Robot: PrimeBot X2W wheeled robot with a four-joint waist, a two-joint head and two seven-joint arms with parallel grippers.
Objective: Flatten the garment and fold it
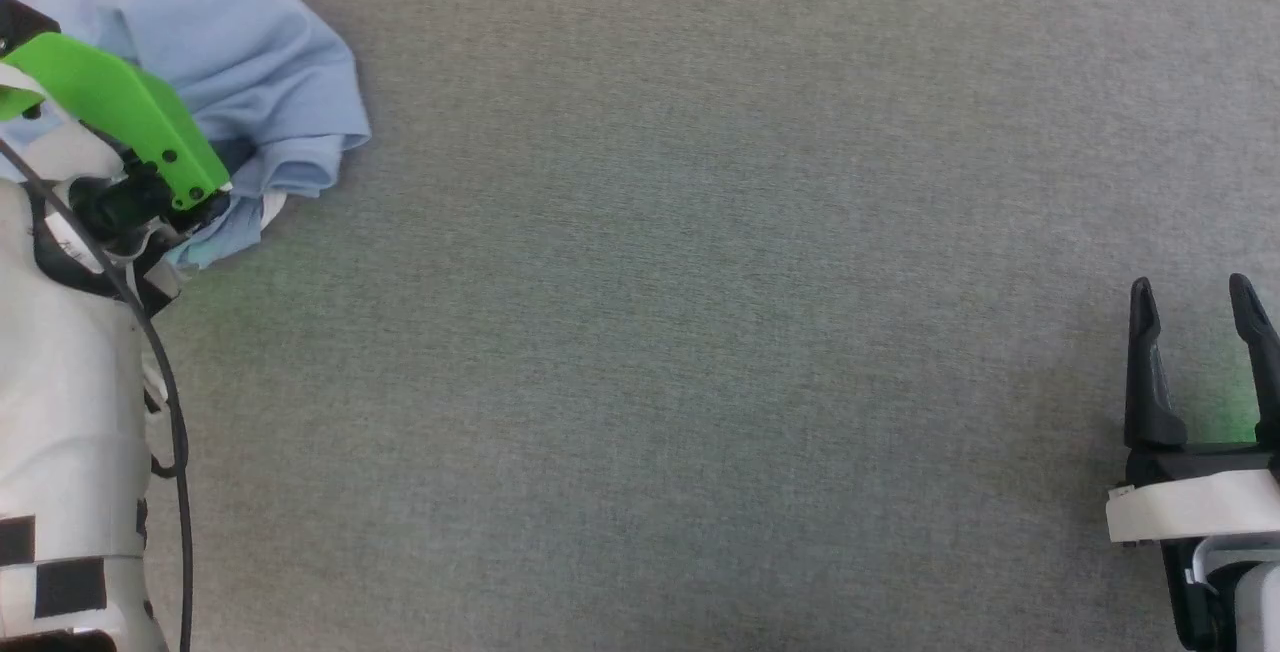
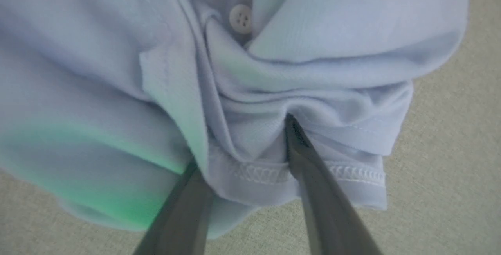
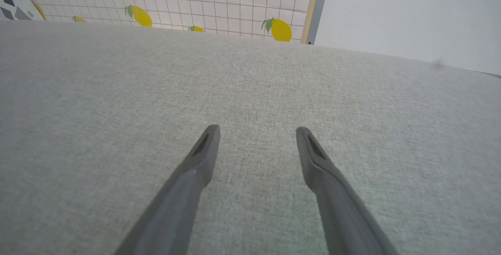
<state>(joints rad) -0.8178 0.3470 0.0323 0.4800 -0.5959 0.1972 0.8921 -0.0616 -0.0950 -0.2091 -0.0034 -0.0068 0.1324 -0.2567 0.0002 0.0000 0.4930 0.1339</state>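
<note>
Step in hand: first grasp, ahead of flattening. Our left gripper (image 2: pixel 240 141) has its fingers spread, straddling a hem fold at the near edge of the garment (image 1: pixel 240 42), not clamped. Our right gripper (image 1: pixel 1190 294) is parted and empty, well apart from the garment, to its right. The garment lies crumpled, its button (image 2: pixel 240 18) beyond the hem. Next, we judge: pinch the hem firmly, then lift and spread. No container is involved

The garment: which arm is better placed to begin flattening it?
Left. The left tool straddles a fold of the crumpled garment; the right tool hangs open over the grey surface, far from it.
</note>
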